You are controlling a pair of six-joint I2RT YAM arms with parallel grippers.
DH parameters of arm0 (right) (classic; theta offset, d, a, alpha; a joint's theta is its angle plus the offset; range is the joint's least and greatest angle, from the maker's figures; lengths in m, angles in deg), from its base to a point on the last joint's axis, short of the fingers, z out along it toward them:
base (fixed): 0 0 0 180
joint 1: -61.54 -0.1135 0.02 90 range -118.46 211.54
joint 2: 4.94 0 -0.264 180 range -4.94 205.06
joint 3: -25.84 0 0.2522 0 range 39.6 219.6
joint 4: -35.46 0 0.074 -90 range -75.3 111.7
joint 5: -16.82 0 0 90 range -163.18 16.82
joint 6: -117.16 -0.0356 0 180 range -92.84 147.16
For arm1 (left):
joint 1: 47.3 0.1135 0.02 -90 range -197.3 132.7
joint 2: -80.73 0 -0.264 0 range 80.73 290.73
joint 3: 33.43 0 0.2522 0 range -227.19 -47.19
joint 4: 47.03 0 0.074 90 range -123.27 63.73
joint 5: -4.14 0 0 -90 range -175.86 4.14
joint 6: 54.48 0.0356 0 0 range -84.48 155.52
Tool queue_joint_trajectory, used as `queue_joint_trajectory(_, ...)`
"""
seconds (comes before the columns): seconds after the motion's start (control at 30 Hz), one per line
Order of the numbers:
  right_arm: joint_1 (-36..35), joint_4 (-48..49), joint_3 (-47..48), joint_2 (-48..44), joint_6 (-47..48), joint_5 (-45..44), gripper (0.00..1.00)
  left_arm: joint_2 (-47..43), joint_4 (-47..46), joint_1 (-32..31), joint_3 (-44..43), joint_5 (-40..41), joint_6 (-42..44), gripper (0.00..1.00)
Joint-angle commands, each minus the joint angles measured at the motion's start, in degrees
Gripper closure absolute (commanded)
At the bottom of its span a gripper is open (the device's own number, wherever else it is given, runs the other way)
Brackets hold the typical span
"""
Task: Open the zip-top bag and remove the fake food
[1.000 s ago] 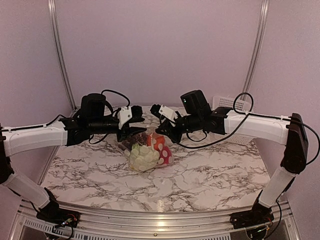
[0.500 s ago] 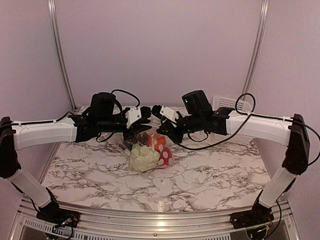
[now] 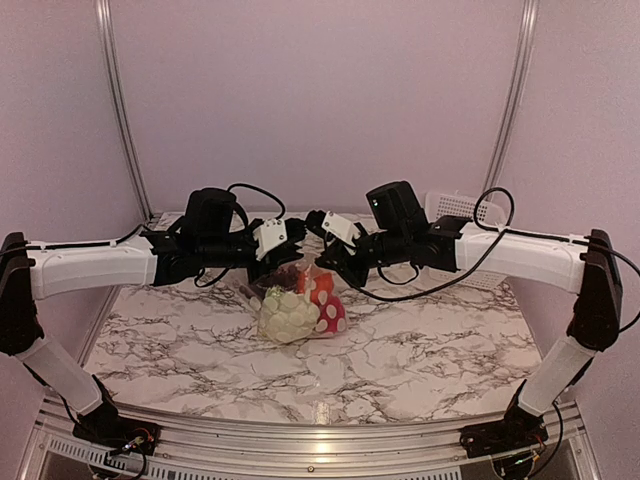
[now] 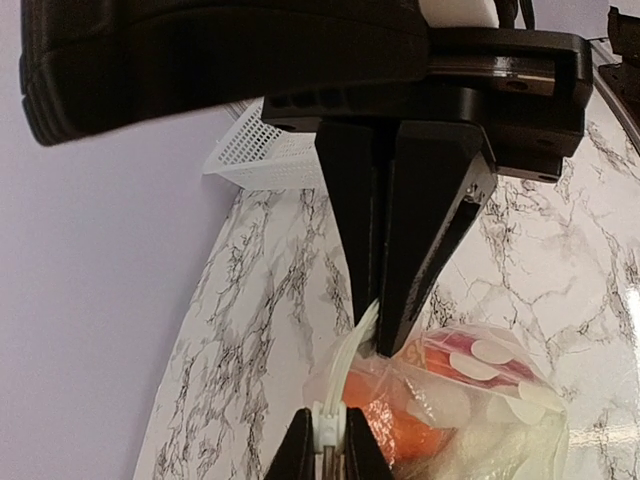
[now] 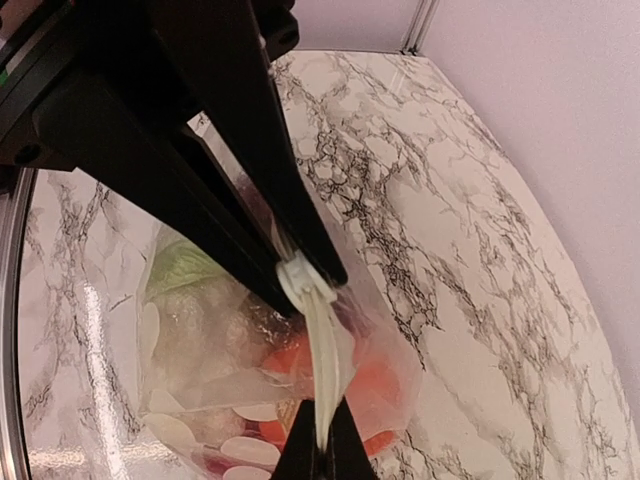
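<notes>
Top view: the two arms are reaching in from 9 and 3 o'clock and meeting above the middle of the marble table (image 3: 420,350).

Left gripper (image 3: 290,250): its fingers are pressed together with almost no gap. The left wrist view shows them pinching the sealing strip (image 4: 366,322) of the zip-top bag (image 3: 300,305).

Right gripper (image 3: 322,262): it is likewise closed down to a sliver. The right wrist view shows it clamping the same strip at a point just beside the left one.

The bag is hanging below the two grippers, at 12 o'clock from the table's middle. The left gripper is sitting at about 11 o'clock of the bag and the right at about 1 o'clock. I cannot tell whether the bag's bottom is touching the table.

The fake food (image 3: 300,310) is lying inside the bag:
- cream-white lumpy piece (image 3: 285,315) at 7 o'clock
- red white-spotted piece (image 3: 326,300) at 3 o'clock
- dark purple grapes (image 3: 274,282) at 11 o'clock
- greenish piece (image 5: 185,268), showing only in the right wrist view

A white lattice basket (image 3: 462,208) is standing at 2 o'clock on the table, well apart from the bag.
</notes>
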Motion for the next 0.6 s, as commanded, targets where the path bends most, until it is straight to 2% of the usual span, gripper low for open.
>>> queue_joint_trajectory(0.0, -0.7, 1.5, -1.1, -3.0, 0.6, -1.9, 1.00, -0.2, 2.1, 0.2, 0.0, 4.9, 0.5, 0.95)
queue_joint_trajectory(0.57, 7.2, 5.6, -9.0, -8.7, -2.5, -3.0, 1.00, -7.0, 2.2, 7.9, 7.5, 12.5, -2.4, 0.96)
